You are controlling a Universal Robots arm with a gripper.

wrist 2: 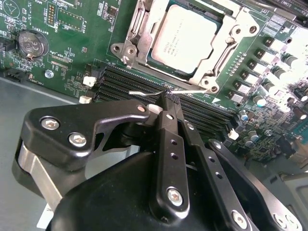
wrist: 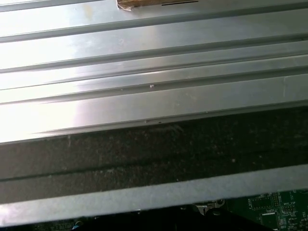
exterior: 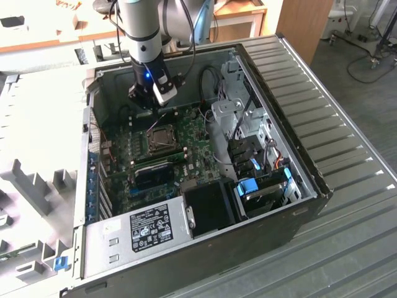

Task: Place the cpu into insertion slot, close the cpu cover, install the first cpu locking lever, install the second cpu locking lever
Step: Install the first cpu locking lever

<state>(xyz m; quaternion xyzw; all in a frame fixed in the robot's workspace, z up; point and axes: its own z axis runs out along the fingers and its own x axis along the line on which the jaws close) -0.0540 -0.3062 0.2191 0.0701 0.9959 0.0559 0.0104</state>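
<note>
Black gripper, fingers pressed together, perhaps pinches a thin silvery wire lever. Dull silver-grey square cpu lies under the silvery metal frame cover, at 6 o'clock from gripper in exterior view.

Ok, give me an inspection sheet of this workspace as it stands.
Surface: ribbed metal table carrying the open computer case.
Job's things: cpu seated, cpu cover down over it; thin locking lever beside the memory slots.
Clutter: a brown piece on the ribbed table.
Grippers: gripper shut, tips at the locking lever.
Cables: wire bundles beside the drive cage.
Surroundings: grey moulded trays on the exterior view's left.
</note>
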